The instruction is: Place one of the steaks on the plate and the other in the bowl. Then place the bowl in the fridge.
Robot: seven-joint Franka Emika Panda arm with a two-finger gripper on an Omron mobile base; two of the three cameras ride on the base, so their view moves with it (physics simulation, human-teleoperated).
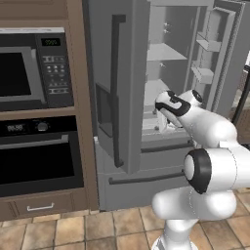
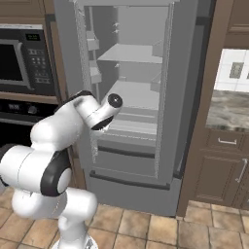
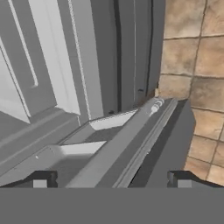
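Observation:
The fridge [image 1: 122,73] stands with both upper doors swung open, and its pale shelves [image 2: 131,92] look bare. My gripper [image 3: 111,179] is open, its two dark fingertips [image 3: 41,179] far apart with nothing between them. In the hand view it looks down past the fridge's lower drawer front [image 3: 131,131] to the tiled floor. My hand [image 1: 163,122] hangs in front of the lowest shelf, just outside the open compartment. The steaks, the bowl and the plate are out of view.
A microwave [image 1: 24,73] and a black built-in oven [image 1: 39,161] sit in the wooden cabinet left of the fridge. The right fridge door [image 1: 215,53] carries bins. A counter with drawers [image 2: 228,141] stands to the right. Tiled floor [image 2: 146,223] lies below.

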